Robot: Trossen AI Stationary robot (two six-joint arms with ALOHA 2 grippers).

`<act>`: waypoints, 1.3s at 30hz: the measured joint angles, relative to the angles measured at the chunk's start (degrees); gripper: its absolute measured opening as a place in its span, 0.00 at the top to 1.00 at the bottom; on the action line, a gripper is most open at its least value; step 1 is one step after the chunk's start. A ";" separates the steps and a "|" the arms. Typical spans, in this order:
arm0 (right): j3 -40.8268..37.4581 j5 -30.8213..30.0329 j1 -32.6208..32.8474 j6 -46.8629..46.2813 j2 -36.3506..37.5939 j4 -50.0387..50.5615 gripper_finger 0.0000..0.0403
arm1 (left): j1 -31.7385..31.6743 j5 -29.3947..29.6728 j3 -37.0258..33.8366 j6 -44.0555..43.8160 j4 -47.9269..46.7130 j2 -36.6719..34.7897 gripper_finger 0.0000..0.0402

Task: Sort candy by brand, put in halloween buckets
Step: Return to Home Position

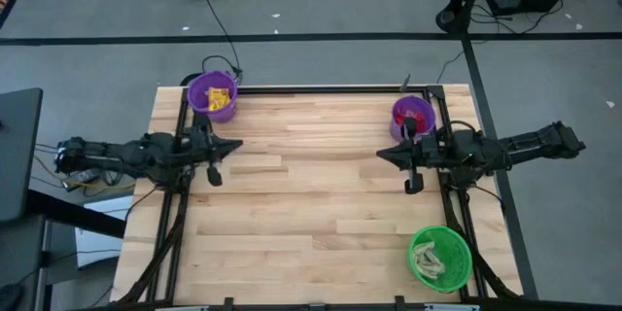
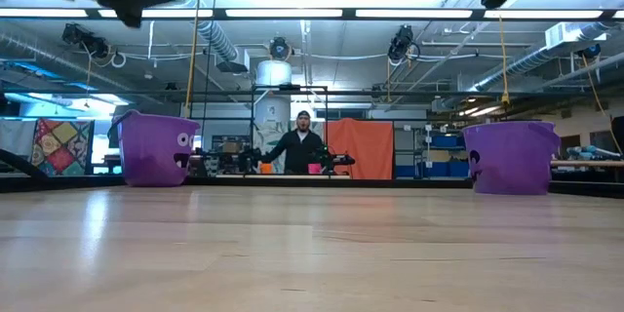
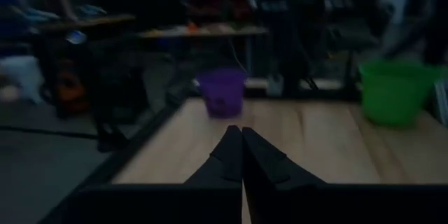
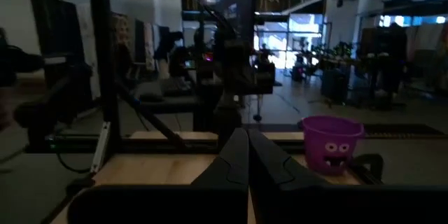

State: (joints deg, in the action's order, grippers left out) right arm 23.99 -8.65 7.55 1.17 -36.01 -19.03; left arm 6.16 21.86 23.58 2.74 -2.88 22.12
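Note:
A purple bucket [image 1: 212,96] with yellow candy inside stands at the table's far left corner. A second purple bucket [image 1: 412,115] with red and pink candy stands at the far right. A green bucket [image 1: 440,258] with cream-tan pieces stands at the near right corner. My left gripper [image 1: 236,144] hangs shut and empty above the table's left side, pointing right. My right gripper [image 1: 382,154] hangs shut and empty above the right side, pointing left. Both show shut in their wrist views, the left [image 3: 242,134] and the right [image 4: 247,136]. No loose candy shows on the table.
The bare wooden tabletop [image 1: 311,194] lies between the two arms. A black frame [image 1: 321,89] runs along the far edge and down both sides. In the low view a person [image 2: 302,146] stands in the room beyond the table.

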 joint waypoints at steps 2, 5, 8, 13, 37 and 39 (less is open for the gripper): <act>-1.21 1.22 -0.44 0.02 1.69 0.01 0.99 | -2.05 -4.01 -1.76 -0.16 0.28 0.11 1.00; -3.37 1.18 -0.62 -0.15 3.87 -0.06 0.99 | -4.27 -5.27 -3.58 -1.41 2.41 -0.34 1.00; -5.41 -0.29 -1.04 -1.37 5.05 0.05 0.99 | -6.58 -4.58 -3.63 -1.12 3.89 -0.49 1.00; -8.28 0.80 -1.85 -7.45 5.98 -0.01 0.99 | -9.98 -7.66 -3.68 0.30 4.30 -0.76 0.99; -19.83 -3.12 -2.15 -14.49 18.85 0.41 0.98 | -15.98 -14.63 -3.68 -1.80 -10.43 -19.94 0.99; -20.74 -3.08 -2.33 -14.10 21.15 0.19 0.98 | -15.98 -15.29 -3.68 -2.98 -12.16 -20.72 0.99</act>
State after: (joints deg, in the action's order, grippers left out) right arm 3.24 -11.73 5.21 -12.93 -14.86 -18.84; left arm -9.82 6.57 19.90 -0.24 -15.04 1.40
